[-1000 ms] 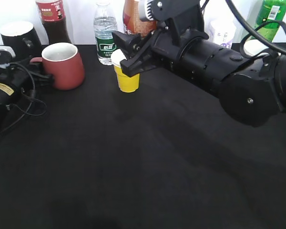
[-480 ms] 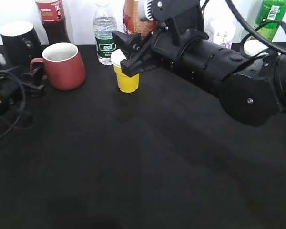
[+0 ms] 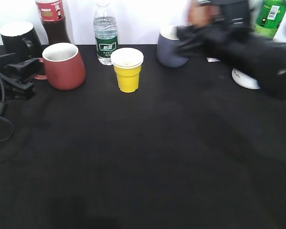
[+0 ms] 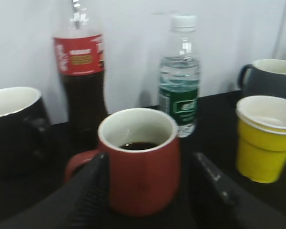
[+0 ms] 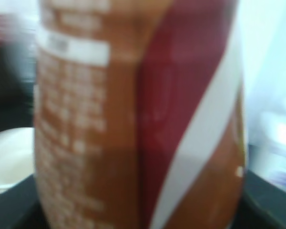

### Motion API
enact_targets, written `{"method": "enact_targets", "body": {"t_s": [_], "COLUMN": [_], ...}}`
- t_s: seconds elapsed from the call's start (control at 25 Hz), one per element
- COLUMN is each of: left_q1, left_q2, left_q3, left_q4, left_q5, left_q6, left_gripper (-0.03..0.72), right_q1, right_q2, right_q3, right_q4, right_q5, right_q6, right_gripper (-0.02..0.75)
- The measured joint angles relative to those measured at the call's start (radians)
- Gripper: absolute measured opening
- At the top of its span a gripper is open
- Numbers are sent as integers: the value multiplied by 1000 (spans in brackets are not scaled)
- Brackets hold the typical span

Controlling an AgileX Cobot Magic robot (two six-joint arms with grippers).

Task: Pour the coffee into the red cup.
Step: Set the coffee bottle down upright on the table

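Observation:
The red cup (image 3: 63, 66) stands at the back left with dark liquid in it, which shows in the left wrist view (image 4: 142, 162). My left gripper (image 3: 24, 76) is open just left of the cup, by its handle; in the wrist view its fingers (image 4: 88, 191) stand either side of the cup. My right gripper (image 3: 198, 26) is a motion blur at the back right, shut on the coffee bottle (image 3: 196, 13). The bottle's orange-brown, red and white label (image 5: 133, 119) fills the right wrist view and hides the jaws.
A yellow cup (image 3: 127, 69) stands mid-back, a water bottle (image 3: 106, 33) and a dark red-labelled bottle (image 3: 52, 19) behind it. A black mug (image 3: 19, 38) is far left. A grey-blue mug (image 3: 170, 47), a white mug (image 3: 245, 78) and a green bottle (image 3: 269, 16) are back right.
My right arm has swung from above the yellow cup to the back right, carrying the bottle. My left gripper has drawn back from the cup's handle and now sits just left of it.

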Motion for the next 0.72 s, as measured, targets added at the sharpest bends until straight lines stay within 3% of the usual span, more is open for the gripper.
{"method": "enact_targets", "body": {"t_s": [0.12, 0.4, 0.72], "left_q1": [-46, -49, -49], "left_q2": [-67, -89, -89], "left_q3": [0, 1, 1], "left_q4": [1, 12, 16], "left_q5": [117, 182, 189], "left_q6": [0, 0, 0], "left_gripper": [408, 408, 408], "right_q1": [-42, -42, -42], "right_q2": [37, 338, 492], "right_q3": [1, 1, -87], "right_q4": [4, -12, -18], "right_q5": [-75, -448, -478], "right_q6": [-1, 49, 124], "right_gripper": [527, 527, 527]}}
